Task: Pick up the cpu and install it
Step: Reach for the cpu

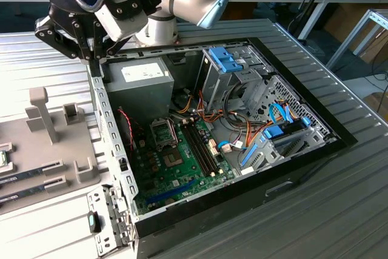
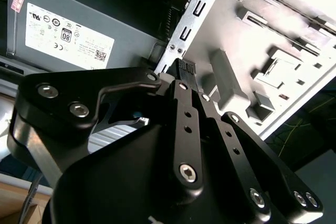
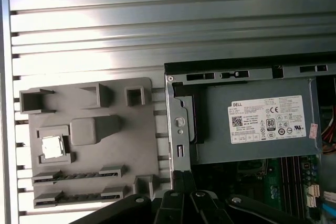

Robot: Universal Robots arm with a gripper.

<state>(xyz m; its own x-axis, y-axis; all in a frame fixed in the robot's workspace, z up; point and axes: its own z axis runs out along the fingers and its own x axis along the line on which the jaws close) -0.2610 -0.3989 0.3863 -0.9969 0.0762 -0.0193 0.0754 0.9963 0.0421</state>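
In the exterior view, the gripper (image 1: 97,56) hangs over the case wall on the exterior view's left, beside the power supply (image 1: 134,78). I judge pickup not yet begun. In the second wrist view, its fingers (image 2: 184,114) are pressed together and empty. In the first wrist view, the cpu (image 3: 51,147) lies in the grey fixture (image 3: 142,145) outside the case. Grasping it calls for spread jaws centred above.

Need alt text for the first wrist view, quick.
The cpu sits in a recess of the grey holder tray, beside the open computer case with its power supply; the gripper hangs near the case wall between them.
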